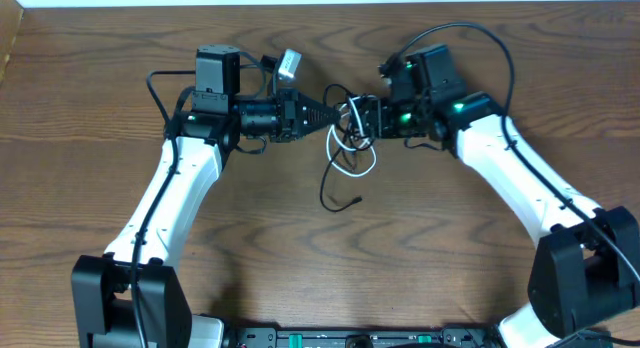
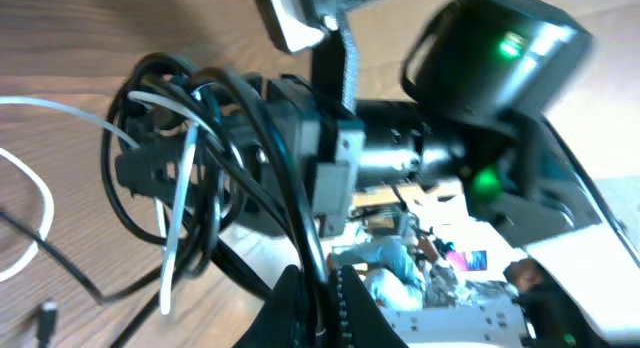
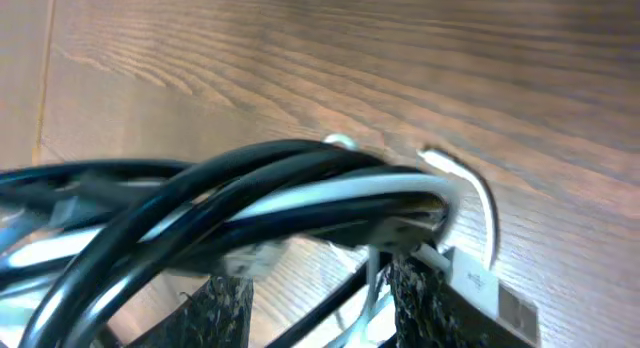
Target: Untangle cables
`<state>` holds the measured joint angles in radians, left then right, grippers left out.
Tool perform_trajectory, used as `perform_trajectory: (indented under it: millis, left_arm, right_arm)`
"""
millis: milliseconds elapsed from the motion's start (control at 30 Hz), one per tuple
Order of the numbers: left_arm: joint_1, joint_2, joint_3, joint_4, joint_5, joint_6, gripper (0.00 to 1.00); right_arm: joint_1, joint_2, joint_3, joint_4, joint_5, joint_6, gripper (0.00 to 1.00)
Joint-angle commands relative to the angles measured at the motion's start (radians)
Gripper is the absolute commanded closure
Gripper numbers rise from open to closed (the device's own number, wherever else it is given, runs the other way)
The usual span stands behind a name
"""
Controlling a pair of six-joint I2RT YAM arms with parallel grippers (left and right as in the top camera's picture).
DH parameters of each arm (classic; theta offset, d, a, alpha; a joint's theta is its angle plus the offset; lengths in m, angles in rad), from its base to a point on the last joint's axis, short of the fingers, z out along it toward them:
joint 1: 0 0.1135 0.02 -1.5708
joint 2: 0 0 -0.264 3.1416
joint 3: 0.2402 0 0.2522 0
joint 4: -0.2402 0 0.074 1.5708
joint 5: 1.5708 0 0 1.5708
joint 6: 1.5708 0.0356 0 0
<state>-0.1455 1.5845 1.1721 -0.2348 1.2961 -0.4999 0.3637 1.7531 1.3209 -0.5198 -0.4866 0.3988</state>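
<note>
A tangle of black and white cables (image 1: 346, 136) hangs between my two grippers at mid-table. My left gripper (image 1: 326, 115) points right; in the left wrist view its jaws (image 2: 322, 306) are shut on a black cable (image 2: 300, 213). My right gripper (image 1: 358, 118) points left and faces it. In the right wrist view its fingers (image 3: 320, 303) are apart, with the cable bundle (image 3: 270, 183) draped across them and a white USB plug (image 3: 480, 285) by the right finger. One black cable end (image 1: 355, 200) trails on the table below.
A white plug (image 1: 289, 64) is mounted on the left arm's wrist. The right arm's own black cable (image 1: 480, 33) arches at the back. The wooden table (image 1: 420, 258) has its far edge along the top.
</note>
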Motion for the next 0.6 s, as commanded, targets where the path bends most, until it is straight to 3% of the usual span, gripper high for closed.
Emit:
perform_trajectory:
  millis: [0, 433, 567]
  left_arm:
    - [0.013, -0.011, 0.008, 0.039, 0.215, -0.015, 0.93]
    - [0.013, -0.012, 0.008, 0.297, 0.262, -0.127, 0.93]
    - [0.013, -0.012, 0.008, 0.297, 0.220, -0.127, 0.93]
  right_arm:
    - [-0.062, 0.008, -0.010, -0.029, 0.077, 0.024, 0.57]
    - [-0.148, 0.008, -0.010, -0.164, 0.144, 0.068, 0.59]
    - [-0.148, 0.008, -0.010, -0.149, 0.001, -0.065, 0.58]
